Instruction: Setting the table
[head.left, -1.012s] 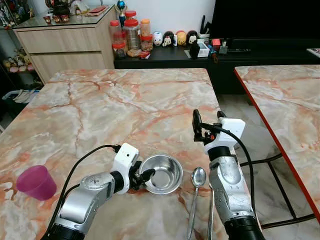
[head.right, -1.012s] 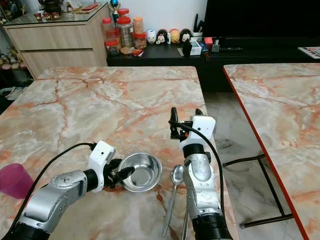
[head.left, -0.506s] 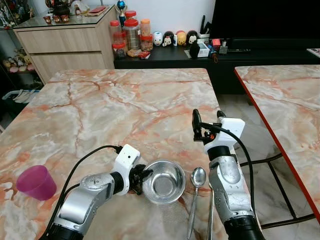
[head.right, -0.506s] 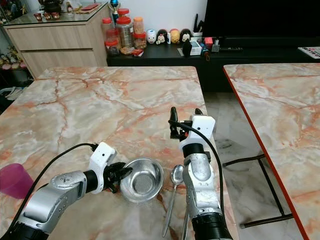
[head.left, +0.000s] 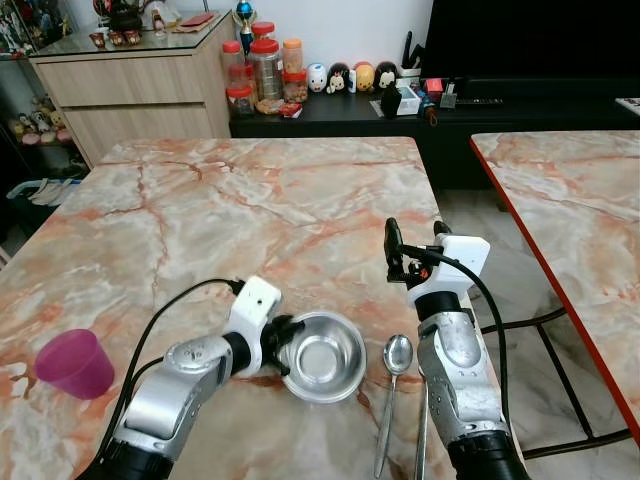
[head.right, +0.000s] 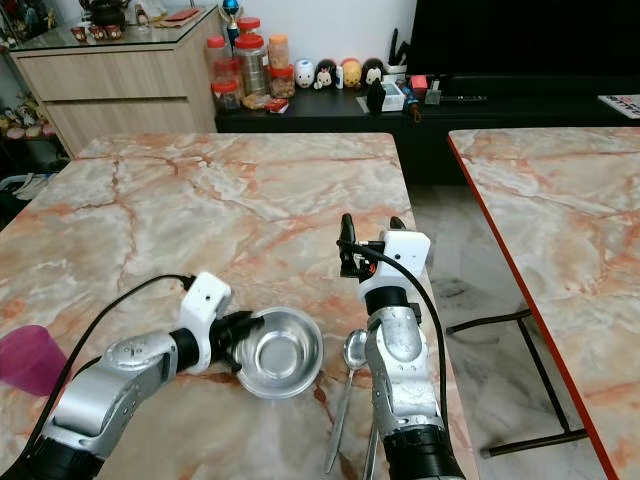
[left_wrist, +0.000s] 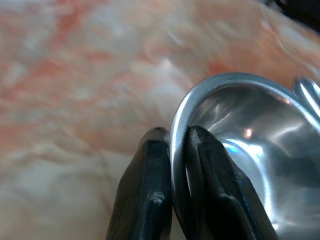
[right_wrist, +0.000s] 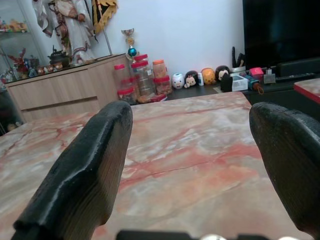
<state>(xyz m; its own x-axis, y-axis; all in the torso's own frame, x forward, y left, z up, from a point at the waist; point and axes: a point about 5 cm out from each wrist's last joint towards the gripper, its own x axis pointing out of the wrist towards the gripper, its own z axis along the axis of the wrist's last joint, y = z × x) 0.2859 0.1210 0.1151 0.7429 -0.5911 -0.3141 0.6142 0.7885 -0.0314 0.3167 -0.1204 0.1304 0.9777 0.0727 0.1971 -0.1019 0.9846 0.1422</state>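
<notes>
A steel bowl (head.left: 322, 356) is held tilted near the front edge of the marble table (head.left: 250, 210). My left gripper (head.left: 285, 342) is shut on the bowl's left rim; in the left wrist view its fingers (left_wrist: 150, 195) pinch the rim (left_wrist: 178, 130) from both sides. A steel spoon (head.left: 393, 377) lies just right of the bowl, with a second utensil handle (head.left: 421, 440) beside it. My right gripper (head.left: 415, 238) is raised above the table behind the spoon, open with nothing between its fingers (right_wrist: 85, 165). A purple cup (head.left: 74, 364) stands at the front left.
A second marble table (head.left: 570, 190) stands to the right across a floor gap with a black chair frame (head.left: 560, 370). Behind are a wooden cabinet (head.left: 130, 85) and a dark shelf with jars (head.left: 262, 70) and figurines (head.left: 350, 76).
The bowl tipped up on my left gripper half a second ago and is still tipped up. The gripper's wrist has turned and moved slightly forward. My right arm has not moved.
</notes>
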